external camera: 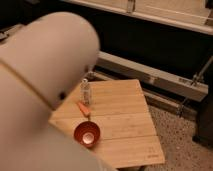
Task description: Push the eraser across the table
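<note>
The table [126,120] with its light wooden slats fills the middle of the camera view. The eraser is hidden, likely behind my arm. My arm's pale, rounded casing [45,90] covers the whole left side and the table's left part. The gripper is out of view somewhere behind that casing, and it is shut. Nothing shows whether it touches anything.
On the table stand a small clear bottle [85,91], an orange carrot-like piece [83,108] and an orange bowl [87,133]. A long metal rail [155,75] runs behind the table. Speckled floor [180,145] lies to the right.
</note>
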You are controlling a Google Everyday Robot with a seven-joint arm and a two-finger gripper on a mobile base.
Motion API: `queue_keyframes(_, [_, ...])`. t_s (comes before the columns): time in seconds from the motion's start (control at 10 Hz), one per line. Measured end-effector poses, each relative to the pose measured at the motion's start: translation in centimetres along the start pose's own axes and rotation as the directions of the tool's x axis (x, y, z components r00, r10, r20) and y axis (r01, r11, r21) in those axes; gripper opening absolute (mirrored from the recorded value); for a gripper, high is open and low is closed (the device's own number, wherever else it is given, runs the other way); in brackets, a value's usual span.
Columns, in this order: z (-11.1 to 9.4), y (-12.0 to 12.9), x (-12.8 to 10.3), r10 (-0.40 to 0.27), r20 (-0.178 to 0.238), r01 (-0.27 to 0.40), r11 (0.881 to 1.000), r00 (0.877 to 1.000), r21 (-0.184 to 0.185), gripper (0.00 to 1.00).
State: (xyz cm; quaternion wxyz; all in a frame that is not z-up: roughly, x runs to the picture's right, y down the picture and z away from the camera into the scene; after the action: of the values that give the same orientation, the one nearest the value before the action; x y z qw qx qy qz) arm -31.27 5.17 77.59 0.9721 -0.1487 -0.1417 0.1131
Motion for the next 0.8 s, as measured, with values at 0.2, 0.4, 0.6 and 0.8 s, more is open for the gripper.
queue_keyframes(0.2, [1.8, 2.2, -0.7, -0.129, -0.113, 0.129, 0.992, 0.985, -0.006, 0.00])
queue_keyframes(0.4, [4.1, 4.9, -2.0, -0.226, -0.189, 0.222, 0.974, 0.956, -0.039, 0.00])
queue_keyframes(0.6, [6.8, 7.1, -2.5, -0.243, -0.209, 0.229, 0.969, 0.947, -0.090, 0.00])
queue_keyframes(0.8, [9.4, 6.7, -2.0, -0.168, -0.183, 0.147, 0.981, 0.969, -0.125, 0.00])
